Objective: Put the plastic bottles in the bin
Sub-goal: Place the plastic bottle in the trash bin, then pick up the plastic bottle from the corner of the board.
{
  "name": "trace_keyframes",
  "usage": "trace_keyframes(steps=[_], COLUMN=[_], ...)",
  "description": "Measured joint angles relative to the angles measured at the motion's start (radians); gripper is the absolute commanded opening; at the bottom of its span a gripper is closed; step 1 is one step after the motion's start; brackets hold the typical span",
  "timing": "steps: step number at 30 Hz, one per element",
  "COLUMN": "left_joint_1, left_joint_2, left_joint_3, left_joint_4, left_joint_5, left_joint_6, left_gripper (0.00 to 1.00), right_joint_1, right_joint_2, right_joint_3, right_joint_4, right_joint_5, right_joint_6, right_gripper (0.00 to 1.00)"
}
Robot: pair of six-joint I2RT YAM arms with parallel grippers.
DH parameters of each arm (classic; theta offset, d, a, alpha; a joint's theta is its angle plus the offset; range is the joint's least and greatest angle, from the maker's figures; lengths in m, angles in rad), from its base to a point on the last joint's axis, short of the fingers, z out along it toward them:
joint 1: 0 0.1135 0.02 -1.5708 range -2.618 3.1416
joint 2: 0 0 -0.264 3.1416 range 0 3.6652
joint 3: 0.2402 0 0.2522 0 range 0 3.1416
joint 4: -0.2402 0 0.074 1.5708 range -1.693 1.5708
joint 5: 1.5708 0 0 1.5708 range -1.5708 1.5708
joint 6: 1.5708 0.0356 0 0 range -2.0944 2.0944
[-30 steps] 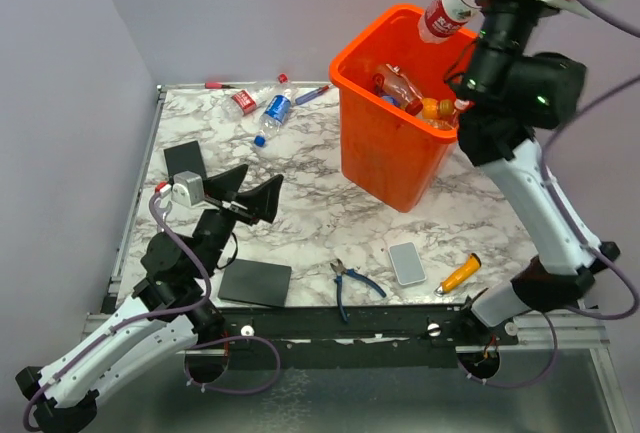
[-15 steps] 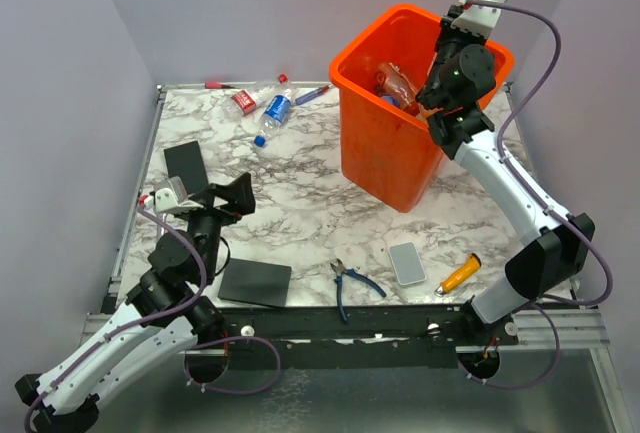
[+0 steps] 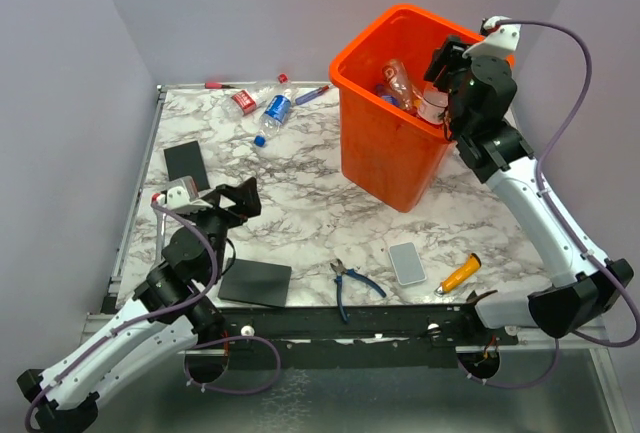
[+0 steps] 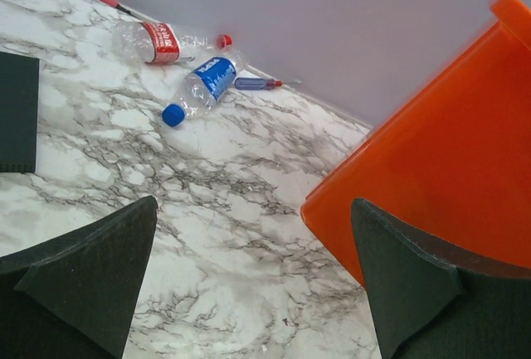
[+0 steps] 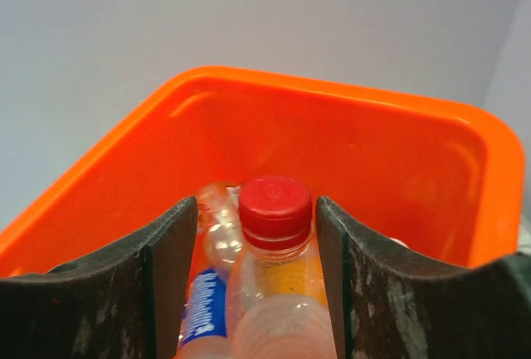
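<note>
Top view: the bin stood upright toward 1 o'clock on the marble worktop. Several plastic bottles lay piled inside it.

The right gripper hung inside the bin's mouth at its 3 o'clock side, jaws pointing level and in. In the right wrist view, 1 red-capped bottle sat between the 2 fingers, cap up, with the far wall of the bin behind it. The finger at 3 o'clock looked against the bottle. A gap showed on the 9 o'clock side, with a blue-labelled bottle visible through it. The jaws were opening to let go of the red-capped bottle.

The left gripper hovered well above the worktop toward 8 o'clock. In the left wrist view its jaws stood wide apart and held nothing, with the bin's outer wall at 3 o'clock.

2 bottles lay on their sides outside the bin, near the back edge at 11 o'clock: 1 with a red label and 1 with a blue label and blue cap, just beside each other.

Near the front edge lay blue-handled pliers and an orange-handled tool.
</note>
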Motion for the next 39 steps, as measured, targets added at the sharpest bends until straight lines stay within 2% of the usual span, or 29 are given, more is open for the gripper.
trace_keyframes(steps=[3, 6, 9, 12, 17, 21, 23, 26, 29, 35, 39], left_joint_1=[0.000, 0.000, 0.000, 0.000, 0.000, 0.033, 0.142, 0.369, 0.501, 0.558, 0.572], left_joint_2=[0.032, 0.072, 0.124, 0.187, 0.291, 0.388, 0.475, 0.639, 0.815, 1.212, 1.398], left_joint_3=[0.006, 0.020, 0.039, 0.073, 0.156, 0.228, 0.302, 0.412, 0.490, 0.643, 0.720], left_joint_4=[-0.008, -0.010, -0.013, -0.022, -0.033, -0.035, -0.042, -0.044, -0.047, -0.043, -0.055], left_joint_5=[0.000, 0.000, 0.000, 0.000, -0.024, -0.038, 0.016, 0.180, 0.276, 0.422, 0.476], left_joint_6=[0.001, 0.002, 0.003, 0.005, 0.005, 0.010, 0.001, -0.047, -0.067, 0.011, 0.106], left_gripper=[0.99, 0.99, 0.99, 0.99, 0.99, 0.99, 0.99, 0.99, 0.99, 0.99, 0.93], right_joint_1=[0.000, 0.000, 0.000, 0.000, 0.000, -0.001, -0.001, -0.001, -0.001, -0.001, -0.001], right_joint_2=[0.003, 0.026, 0.071, 0.048, -0.086, -0.249, -0.335, -0.433, -0.533, -0.698, -0.773], right_joint_3=[0.071, 0.200, 0.356, 0.359, 0.261, 0.154, 0.080, -0.013, -0.127, -0.347, -0.406], right_joint_4=[-0.096, -0.214, -0.319, -0.363, -0.374, -0.307, -0.249, -0.200, -0.145, -0.135, -0.166], right_joint_5=[-0.075, -0.150, -0.190, -0.192, -0.215, -0.381, -0.501, -0.647, -0.759, -0.851, -0.872], right_joint_6=[0.045, 0.079, 0.112, 0.129, 0.151, 0.183, 0.202, 0.229, 0.262, 0.299, 0.303], right_gripper=[0.73, 0.78, 0.79, 0.79, 0.78, 0.78, 0.78, 0.78, 0.77, 0.77, 0.77])
